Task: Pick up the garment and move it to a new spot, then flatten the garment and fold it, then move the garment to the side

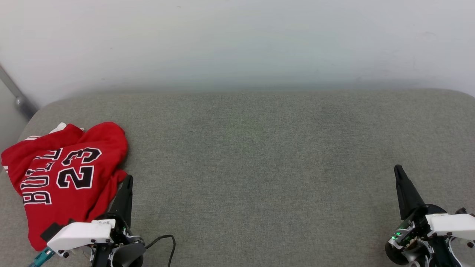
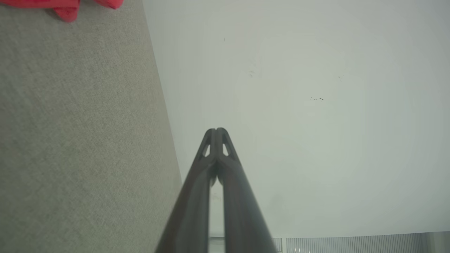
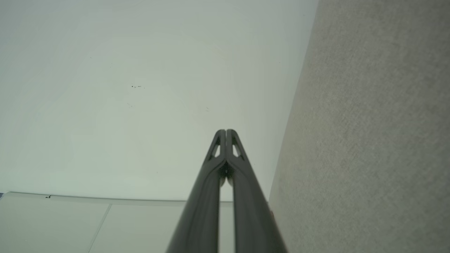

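Left gripper [image 1: 128, 179]: nearest item, lower left of the head view. White wrist housing, two long dark fingers pressed together tip to tip, pointing away from the robot. In its own wrist view the left gripper [image 2: 216, 132] shows both fingers meeting at the tips, with a narrow slit lower down.

Cable [image 1: 167, 240]: black, looped on the table just right of the left gripper's base.

Right gripper [image 1: 398, 170]: lower right, white housing with a small green light, dark fingers closed against each other. Its wrist view shows the right gripper [image 3: 225, 133] with tips touching.

Garment [image 1: 66, 174]: red jersey, black white-outlined "BULLS 23" lettering, white striped trim showing at its far edge. Lies crumpled on the table immediately left of the left gripper, its hem just beside the fingers; contact cannot be told. Well apart from the right gripper, across the width of the table. A red edge of the garment [image 2: 66, 10] sits in the top left corner of the left wrist view.

Table [image 1: 259, 167]: grey woven cover, rounded far corners, under both grippers.

Wall [image 1: 237, 44]: pale, beyond both fingertips.
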### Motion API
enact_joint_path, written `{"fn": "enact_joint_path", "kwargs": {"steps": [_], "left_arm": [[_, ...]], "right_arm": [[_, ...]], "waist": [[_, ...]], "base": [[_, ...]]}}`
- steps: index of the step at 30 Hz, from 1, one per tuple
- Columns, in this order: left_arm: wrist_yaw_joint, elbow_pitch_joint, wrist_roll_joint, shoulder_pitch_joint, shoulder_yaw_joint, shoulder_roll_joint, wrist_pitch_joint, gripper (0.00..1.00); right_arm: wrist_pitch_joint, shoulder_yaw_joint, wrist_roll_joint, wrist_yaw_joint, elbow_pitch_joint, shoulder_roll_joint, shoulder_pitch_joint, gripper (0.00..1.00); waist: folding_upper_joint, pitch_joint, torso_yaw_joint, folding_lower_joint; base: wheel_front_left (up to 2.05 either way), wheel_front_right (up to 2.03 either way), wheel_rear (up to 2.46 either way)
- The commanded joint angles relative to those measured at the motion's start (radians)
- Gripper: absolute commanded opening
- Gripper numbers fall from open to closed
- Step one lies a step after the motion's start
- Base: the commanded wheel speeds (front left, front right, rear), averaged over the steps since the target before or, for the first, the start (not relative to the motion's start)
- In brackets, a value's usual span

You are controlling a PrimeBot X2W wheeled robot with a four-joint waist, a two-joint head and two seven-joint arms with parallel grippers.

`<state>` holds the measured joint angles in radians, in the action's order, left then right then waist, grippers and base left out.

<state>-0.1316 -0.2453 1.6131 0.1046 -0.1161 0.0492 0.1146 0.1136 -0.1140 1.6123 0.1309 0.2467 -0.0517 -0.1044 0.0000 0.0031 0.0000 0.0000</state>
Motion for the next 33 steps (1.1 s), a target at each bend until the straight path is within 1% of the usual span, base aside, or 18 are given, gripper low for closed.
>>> {"fn": "enact_joint_path", "kwargs": {"steps": [1, 32, 33], "left_arm": [[-0.002, 0.000, 0.000, 0.009, -0.001, -0.001, 0.001, 0.00], [-0.002, 0.000, 0.000, 0.009, -0.001, -0.001, 0.001, 0.00], [0.000, 0.000, 0.000, 0.000, 0.000, 0.000, 0.000, 1.00]], "right_arm": [[0.000, 0.001, 0.001, 0.000, 0.000, 0.003, -0.011, 0.00], [0.000, 0.001, 0.001, 0.000, 0.000, 0.003, -0.011, 0.00], [0.000, 0.000, 0.000, 0.000, 0.000, 0.000, 0.000, 1.00]], "waist": [[0.0000, 0.000, 0.000, 0.0000], [0.0000, 0.000, 0.000, 0.0000], [0.0000, 0.000, 0.000, 0.0000]], "base": [[0.00, 0.00, 0.00], [0.00, 0.00, 0.00], [0.00, 0.00, 0.00]]}}
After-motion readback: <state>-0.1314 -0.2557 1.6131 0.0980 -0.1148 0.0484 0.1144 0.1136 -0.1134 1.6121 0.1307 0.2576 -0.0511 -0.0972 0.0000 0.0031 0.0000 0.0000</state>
